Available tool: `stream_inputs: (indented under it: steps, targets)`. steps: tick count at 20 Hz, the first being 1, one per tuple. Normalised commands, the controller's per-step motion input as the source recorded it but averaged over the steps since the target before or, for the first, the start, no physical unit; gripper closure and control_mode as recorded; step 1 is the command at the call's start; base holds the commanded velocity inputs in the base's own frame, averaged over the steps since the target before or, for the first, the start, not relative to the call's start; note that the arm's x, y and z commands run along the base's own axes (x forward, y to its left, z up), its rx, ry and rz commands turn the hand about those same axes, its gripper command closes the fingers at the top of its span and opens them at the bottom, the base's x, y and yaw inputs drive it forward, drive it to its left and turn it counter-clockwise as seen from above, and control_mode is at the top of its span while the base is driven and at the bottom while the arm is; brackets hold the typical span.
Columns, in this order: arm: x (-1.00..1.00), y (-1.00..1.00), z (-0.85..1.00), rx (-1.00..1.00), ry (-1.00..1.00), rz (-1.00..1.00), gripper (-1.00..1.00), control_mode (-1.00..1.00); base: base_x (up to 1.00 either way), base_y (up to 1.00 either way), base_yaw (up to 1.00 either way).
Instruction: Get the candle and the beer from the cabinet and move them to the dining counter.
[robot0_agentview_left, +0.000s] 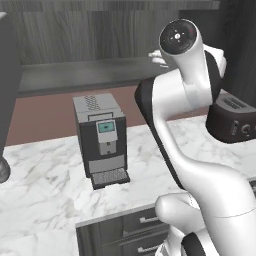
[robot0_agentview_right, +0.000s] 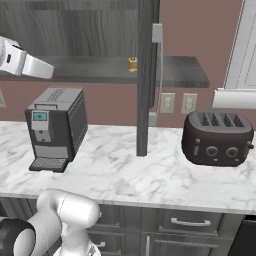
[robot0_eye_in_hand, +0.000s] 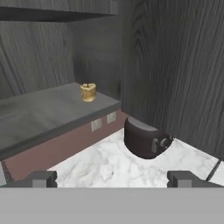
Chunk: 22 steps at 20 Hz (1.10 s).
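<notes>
The candle (robot0_eye_in_hand: 88, 92) stands upright on the bottom shelf of the cabinet (robot0_eye_in_hand: 170, 65), near the shelf's front edge and close to the open door (robot0_agentview_right: 144, 75). That door hangs edge-on toward the room, which leaves the shelf reachable from the front. No beer bottle can be made out on the visible shelf.

Relative to the candle, the toaster (robot0_agentview_right: 217, 138) sits below and to the right on the marble worktop (robot0_agentview_right: 150, 175); the coffee machine (robot0_agentview_right: 54, 127) sits below and to the left.

The pincer (robot0_eye_in_hand: 112, 178) has its 2 tips set fully apart, holding nothing and touching nothing. It is aimed toward the shelf, well short of the candle. Judgement: this is the approach for the first pick, with nothing yet moved.
</notes>
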Motion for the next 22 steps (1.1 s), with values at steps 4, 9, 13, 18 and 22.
stream_inputs:
  steps: [4,9,13,18,22]
  targets:
    - [0.31,-0.43,-0.13,-0.08,0.01,0.0,-1.0,-1.0,0.0,0.0,0.0]
    - [0.18,-0.31,-0.05,-0.11,0.0,0.0,-1.0,-1.0,0.0,0.0,0.0]
    - [0.13,-0.22,-0.13,-0.14,0.0,0.0,-1.0,-1.0,0.0,0.0,0.0]
    - [0.14,-0.09,-0.26,-0.07,-0.04,0.0,-1.0,-1.0,0.0,0.0,0.0]
    - [0.15,-0.03,-0.2,0.0,-0.03,0.0,-1.0,-1.0,0.0,0.0,0.0]
